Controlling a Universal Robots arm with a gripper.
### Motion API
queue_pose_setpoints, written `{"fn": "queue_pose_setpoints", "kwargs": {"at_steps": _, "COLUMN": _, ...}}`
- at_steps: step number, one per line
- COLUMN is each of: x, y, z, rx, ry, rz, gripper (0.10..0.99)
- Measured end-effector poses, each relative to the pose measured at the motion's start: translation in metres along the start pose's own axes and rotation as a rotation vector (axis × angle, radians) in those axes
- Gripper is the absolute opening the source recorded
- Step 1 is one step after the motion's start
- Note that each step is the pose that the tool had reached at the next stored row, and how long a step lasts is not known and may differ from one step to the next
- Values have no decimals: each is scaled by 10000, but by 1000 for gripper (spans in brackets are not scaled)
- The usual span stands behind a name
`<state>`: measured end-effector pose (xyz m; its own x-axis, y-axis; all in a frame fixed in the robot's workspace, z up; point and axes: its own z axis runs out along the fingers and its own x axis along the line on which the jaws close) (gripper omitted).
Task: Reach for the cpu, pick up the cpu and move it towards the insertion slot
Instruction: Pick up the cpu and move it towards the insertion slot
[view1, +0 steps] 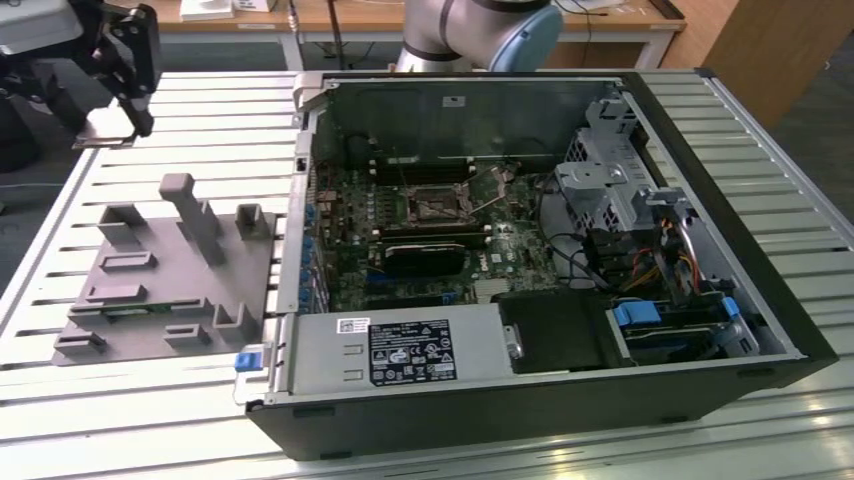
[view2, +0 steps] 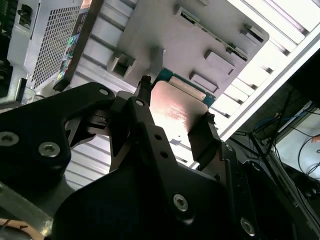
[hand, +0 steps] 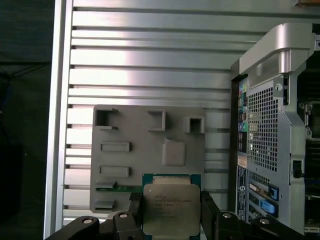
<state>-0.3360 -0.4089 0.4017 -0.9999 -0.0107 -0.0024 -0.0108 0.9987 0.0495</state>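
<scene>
The pincer is closed on the cpu, one black finger pressed against each of two opposite edges, so the chip sits flat between them with its silvery lid facing the first wrist camera. In the exterior view the pincer hangs in the air with the pale chip at its tip, clear of the slatted surface. The grey fixture tray lies below the pincer. The insertion slot, a shiny square frame with a dark centre, lies well apart from the pincer, inside the open computer case.

The chip looks light and rigid, so weight should be no trouble. The metal lid is smooth and likely slippery, and the contact face is probably delicate. The edge grip seen here seems the right one: squeeze only the thin green rim on two opposite sides, evenly, keeping the chip level and both faces untouched.
</scene>
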Motion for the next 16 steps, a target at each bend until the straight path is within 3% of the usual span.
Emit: {"fn": "queue_pose_setpoints", "kwargs": {"at_steps": 16, "x": -428, "y": -5, "z": 1, "rx": 0, "ry": 0, "rz": 1, "gripper": 545}}
